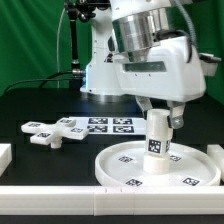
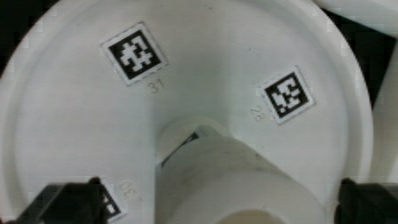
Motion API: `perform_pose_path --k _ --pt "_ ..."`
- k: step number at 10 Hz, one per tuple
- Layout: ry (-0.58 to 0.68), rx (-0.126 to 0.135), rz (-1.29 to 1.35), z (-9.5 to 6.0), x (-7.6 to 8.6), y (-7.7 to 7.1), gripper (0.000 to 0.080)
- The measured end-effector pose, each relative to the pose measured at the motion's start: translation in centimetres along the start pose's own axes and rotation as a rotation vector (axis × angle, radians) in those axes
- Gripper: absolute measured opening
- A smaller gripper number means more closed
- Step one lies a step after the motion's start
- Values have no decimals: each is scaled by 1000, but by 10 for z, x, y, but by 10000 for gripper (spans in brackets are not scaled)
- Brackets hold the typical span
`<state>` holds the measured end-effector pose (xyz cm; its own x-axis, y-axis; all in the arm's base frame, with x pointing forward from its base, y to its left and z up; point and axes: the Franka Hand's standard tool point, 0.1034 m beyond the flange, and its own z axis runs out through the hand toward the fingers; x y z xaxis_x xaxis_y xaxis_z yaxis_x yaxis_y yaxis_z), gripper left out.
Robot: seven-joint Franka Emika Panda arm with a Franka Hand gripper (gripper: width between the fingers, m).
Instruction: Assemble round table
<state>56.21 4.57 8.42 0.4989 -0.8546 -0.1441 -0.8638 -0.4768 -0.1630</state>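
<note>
Directly under the pincer (image 1: 160, 122), one short thick leg (image 1: 159, 140) stands upright at the middle of one round disc (image 1: 122, 162), its long axis vertical. The pincer's fingers (image 1: 177, 122) stand wide on either side of the leg's top, not clamping it. Only the exterior view shows one cross base (image 1: 56, 131) lying flat, well off from the pincer towards that view's left, with the marker board (image 1: 111, 124) behind. The wrist view alone shows the disc's tags close up (image 2: 288, 94) and the dark fingertips (image 2: 61, 203) flanking the leg (image 2: 228, 180).
</note>
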Motion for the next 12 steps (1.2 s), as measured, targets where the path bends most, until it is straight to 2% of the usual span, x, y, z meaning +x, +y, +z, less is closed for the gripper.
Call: perform_pose_path --k 2,6,8,12 --pt "0 -18 -229 -2 -1 -6 649" --pt "-4 -25 -515 -1 -1 -4 649" --pt "15 -59 -730 -4 -2 -10 649" --pt "15 -65 -968 -4 1 -10 649"
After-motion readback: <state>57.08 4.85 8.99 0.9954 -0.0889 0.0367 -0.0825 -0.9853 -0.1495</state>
